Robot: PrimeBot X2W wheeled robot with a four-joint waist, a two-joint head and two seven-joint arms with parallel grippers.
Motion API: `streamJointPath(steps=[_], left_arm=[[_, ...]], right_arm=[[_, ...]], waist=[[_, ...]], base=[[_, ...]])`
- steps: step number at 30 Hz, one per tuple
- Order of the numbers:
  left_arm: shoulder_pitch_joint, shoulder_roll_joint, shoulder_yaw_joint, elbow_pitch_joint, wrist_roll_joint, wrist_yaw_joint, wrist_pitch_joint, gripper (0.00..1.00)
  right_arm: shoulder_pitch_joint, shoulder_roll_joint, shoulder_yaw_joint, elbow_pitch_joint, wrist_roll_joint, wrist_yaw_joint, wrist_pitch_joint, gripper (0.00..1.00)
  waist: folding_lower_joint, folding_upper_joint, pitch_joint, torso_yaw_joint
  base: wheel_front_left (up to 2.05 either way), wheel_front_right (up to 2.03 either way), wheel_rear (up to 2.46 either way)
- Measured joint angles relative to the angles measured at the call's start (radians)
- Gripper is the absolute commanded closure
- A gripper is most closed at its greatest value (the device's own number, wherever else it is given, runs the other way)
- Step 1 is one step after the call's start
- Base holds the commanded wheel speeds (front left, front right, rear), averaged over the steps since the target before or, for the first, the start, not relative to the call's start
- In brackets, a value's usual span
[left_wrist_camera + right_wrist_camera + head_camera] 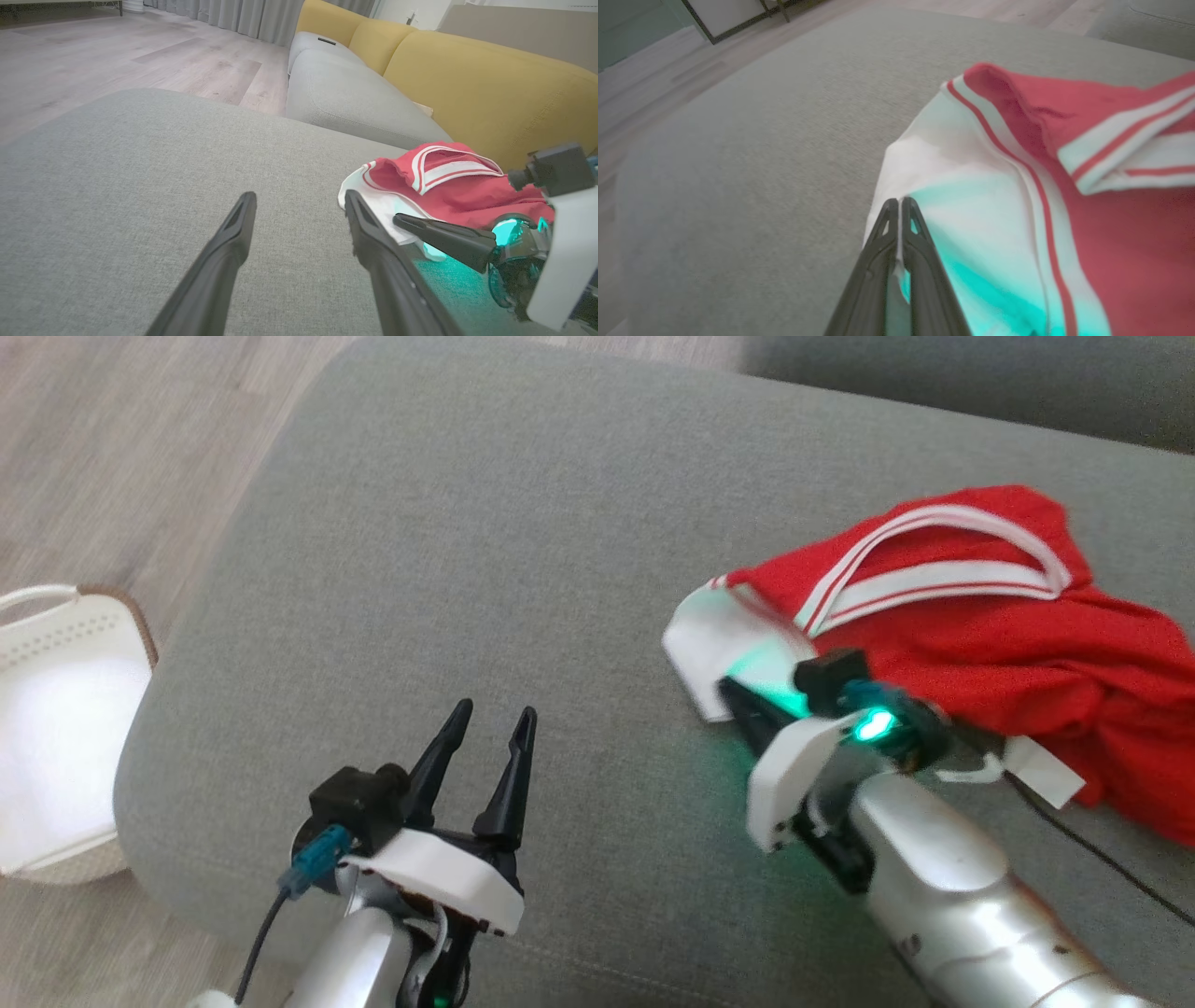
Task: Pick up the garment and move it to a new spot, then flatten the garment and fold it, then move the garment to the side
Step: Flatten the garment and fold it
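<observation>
Likely limp and light, the crumpled red white-trimmed cloth garment (1008,635) wants edge grips: right fingers (873,280) pinch its white hem (962,186), left fingers (439,756) gape empty.

- Nothing legible: no text, brand, number or sign to be read.
- At 5 o'clock on the garment (1008,635), a white tag (1046,773): too small and blurred to make out any print.
</observation>
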Motion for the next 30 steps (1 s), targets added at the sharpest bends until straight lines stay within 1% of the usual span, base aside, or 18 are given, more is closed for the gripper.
streamJointPath(steps=[4,8,11,15,18,20,22,24,27,28,30], left_arm=[[0.002,0.0,0.008,0.004,0.002,0.0,0.0,0.0],[0.007,0.0,0.012,0.005,0.003,0.0,0.0,0.0],[0.015,0.0,0.014,0.005,0.003,0.0,0.0,0.0],[0.038,0.0,0.019,0.004,0.011,0.001,0.0,0.0],[0.052,0.0,0.039,-0.004,0.012,0.006,0.0,0.0],[0.063,0.001,0.055,-0.017,0.012,0.009,0.0,0.0],[0.073,0.001,0.063,-0.021,0.012,0.009,0.0,0.0],[0.084,0.001,0.069,-0.028,0.012,0.009,0.0,0.0],[0.091,0.001,0.069,-0.032,0.012,0.009,0.0,0.0],[0.091,0.001,0.069,-0.032,0.012,0.009,0.0,0.0],[0.09,0.001,0.066,-0.041,0.012,0.009,0.0,0.0]], right_arm=[[0.019,0.005,0.133,-0.091,0.114,0.0,-0.011,1.0],[0.057,0.009,0.257,-0.186,0.204,0.0,-0.01,1.0],[0.076,0.007,0.313,-0.239,0.243,0.0,-0.01,1.0],[0.076,-0.007,0.338,-0.321,0.28,0.0,-0.032,1.0],[0.06,-0.018,0.321,-0.392,0.313,0.0,-0.049,1.0],[0.029,-0.039,0.287,-0.443,0.323,0.0,-0.057,1.0],[-0.02,-0.073,0.23,-0.484,0.33,0.0,-0.056,1.0],[-0.081,-0.129,0.169,-0.502,0.318,0.0,-0.043,1.0],[-0.163,-0.241,0.065,-0.487,0.253,0.0,-0.007,1.0],[-0.163,-0.241,0.065,-0.487,0.253,0.0,-0.007,1.0],[-0.209,-0.324,0.011,-0.454,0.205,0.0,0.021,1.0]], waist=[[-0.0001,0.0,-0.027,-0.018],[-0.0001,0.0,-0.058,-0.036],[-0.0001,0.0,-0.078,-0.046],[-0.0001,0.0,-0.1,-0.055],[-0.0001,0.0,-0.119,-0.058],[-0.0002,0.0,-0.131,-0.06],[-0.0002,0.0,-0.141,-0.061],[-0.0002,0.0,-0.147,-0.063],[-0.0002,0.0,-0.146,-0.061],[-0.0002,0.0,-0.146,-0.061],[-0.0001,0.0,-0.137,-0.057]], base=[[0.0,0.0,0.0],[0.0,0.0,0.0],[0.0,0.0,0.0],[0.0,0.0,0.0],[0.0,0.0,0.0],[0.0,0.0,0.0],[0.0,0.0,0.0],[0.0,0.0,0.0],[0.0,0.0,0.0],[0.0,0.0,0.0],[0.0,0.0,0.0]])
